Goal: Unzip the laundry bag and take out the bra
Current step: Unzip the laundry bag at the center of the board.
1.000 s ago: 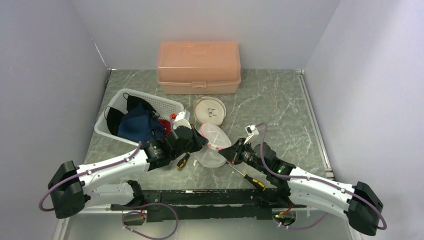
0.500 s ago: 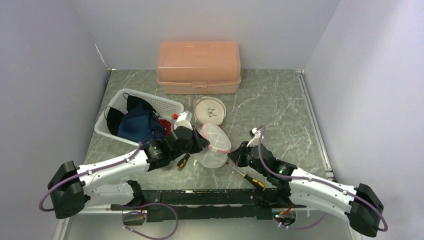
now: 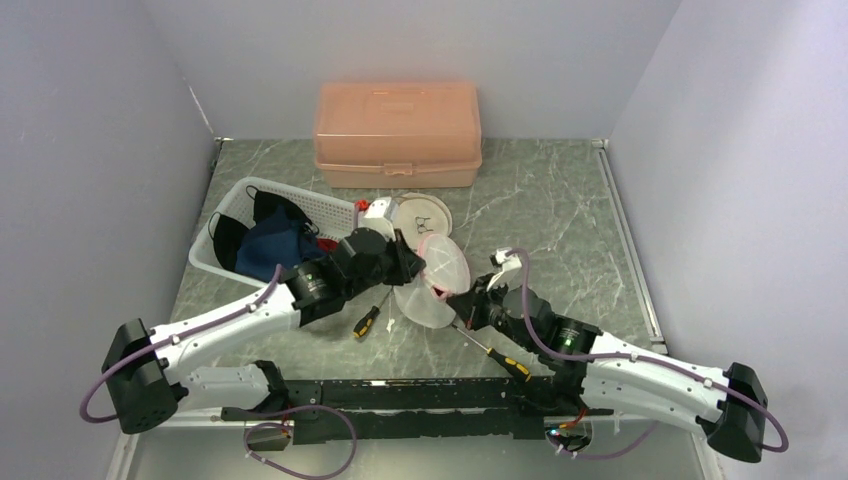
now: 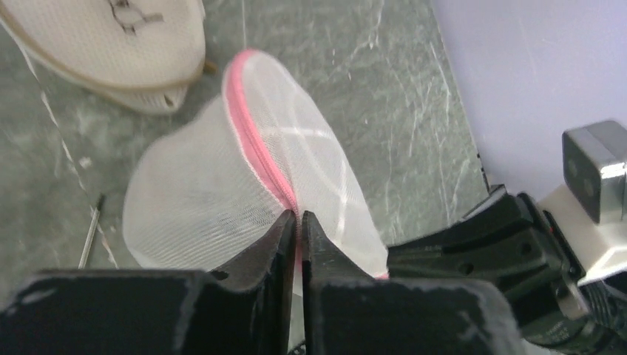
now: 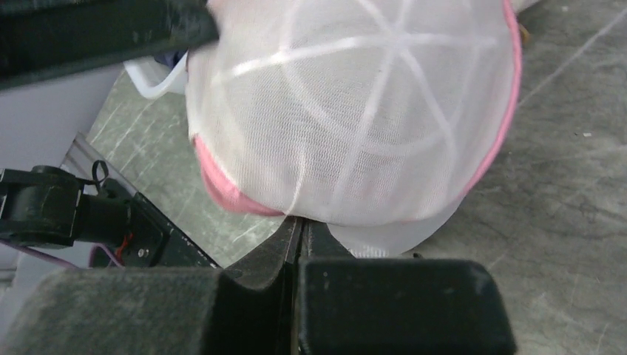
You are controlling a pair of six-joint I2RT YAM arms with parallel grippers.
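The laundry bag [image 3: 443, 266] is a white mesh dome with a pink zipper band, held off the table between both arms. My left gripper [image 3: 418, 268] is shut on the pink zipper band [image 4: 255, 144]; in the left wrist view its tips [image 4: 299, 216] pinch that band. From the right, my right gripper [image 3: 455, 300] is shut at the bag's lower edge [image 5: 347, 214], its tips [image 5: 299, 222] meeting just under the mesh beside a pink fold. What exactly they pinch is hidden. The bra does not show through the mesh.
A cream round mesh case [image 3: 420, 218] lies just behind the bag. A white basket [image 3: 330, 207] of dark cloth [image 3: 275, 245] stands at the left, and a peach plastic box [image 3: 398, 135] at the back. Two screwdrivers [image 3: 495, 355] [image 3: 367, 322] lie near the front.
My left gripper has moved up and away from the near edge with the bag's pink edge, tilting the bag more upright. The right gripper has shifted slightly left, staying at the bag.
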